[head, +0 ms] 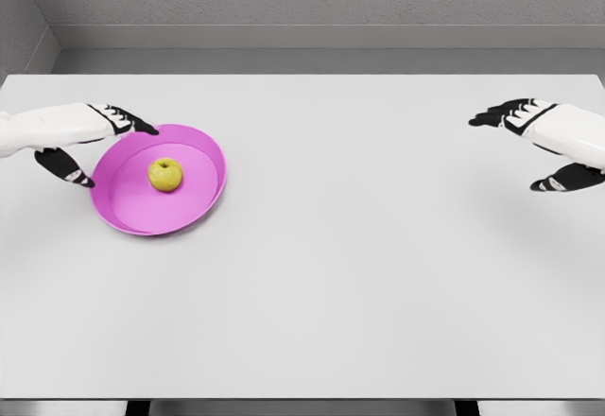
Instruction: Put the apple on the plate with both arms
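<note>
The small yellow-green apple (165,174) sits near the centre of the round pink plastic plate (194,142), to the right of the left hand (90,142), whose spread fingers bracket the plate's left rim and hold nothing. The right hand (534,142) hovers well apart, fingers open and empty, over the white table (378,274).

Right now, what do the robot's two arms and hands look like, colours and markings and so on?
Both arms are smooth white shells, rounded and tapering toward the wrist. The left hand and the right hand are five-fingered, with black fingers and thumbs and white patches over the backs, giving a black-and-white patterned look at the knuckles. No cables, sleeves or printed lettering are visible.
</note>
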